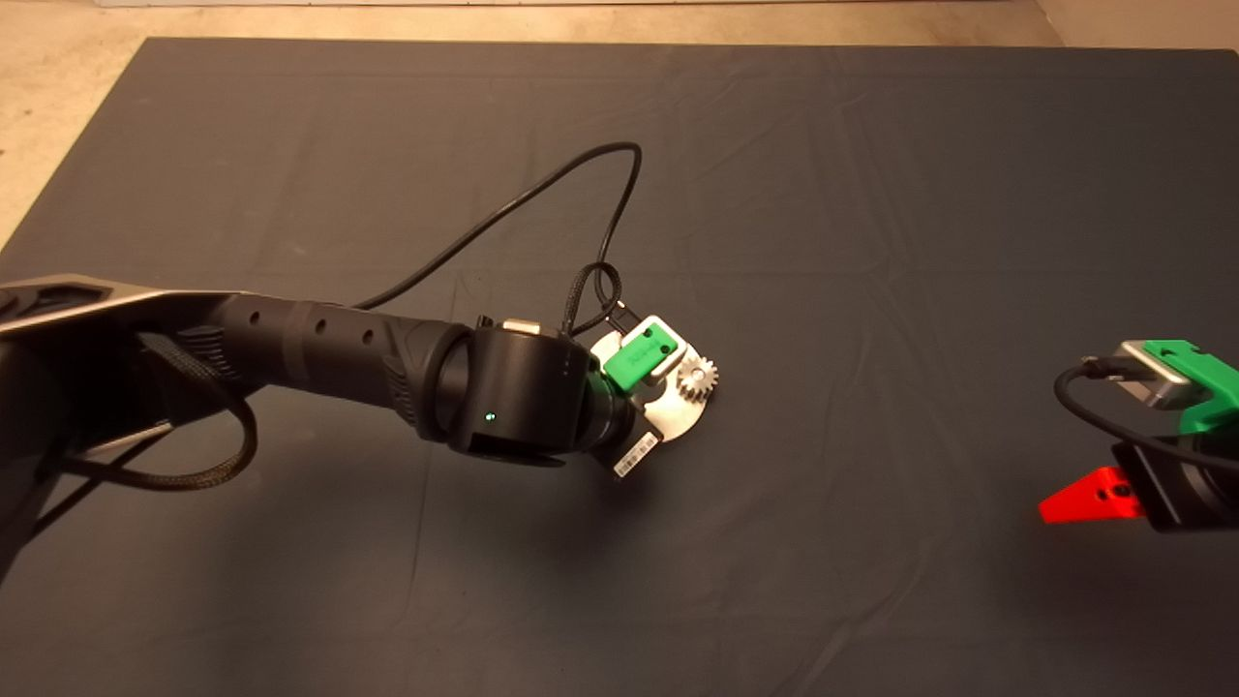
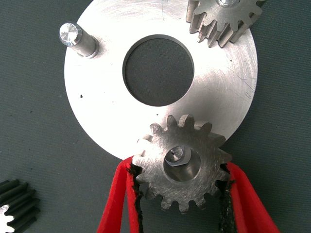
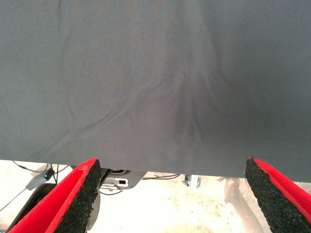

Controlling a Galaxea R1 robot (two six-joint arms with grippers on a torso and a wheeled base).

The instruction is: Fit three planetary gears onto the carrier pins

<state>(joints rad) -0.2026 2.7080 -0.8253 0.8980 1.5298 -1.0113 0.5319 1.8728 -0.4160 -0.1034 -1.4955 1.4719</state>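
The shiny round disc (image 2: 97,107) with a central hole lies on the mat, and my left arm reaches over it in the head view (image 1: 678,414). My left gripper (image 2: 180,167) is shut on a planetary gear (image 2: 182,162) at the disc's edge. One carrier pin's tip (image 2: 177,154) shows off-centre inside that gear's hole. A second gear (image 2: 223,19) sits on another pin, also seen from above (image 1: 697,379). The third pin (image 2: 77,39) stands bare. Another gear (image 2: 14,208) lies on the mat beside the disc. My right gripper (image 3: 172,194) waits open at the mat's right edge (image 1: 1084,499).
A black cable (image 1: 542,194) loops from the left wrist across the mat behind the disc. The dark mat (image 1: 871,242) is wrinkled in places. Past the mat's edge, the right wrist view shows pale floor with cables and equipment (image 3: 121,179).
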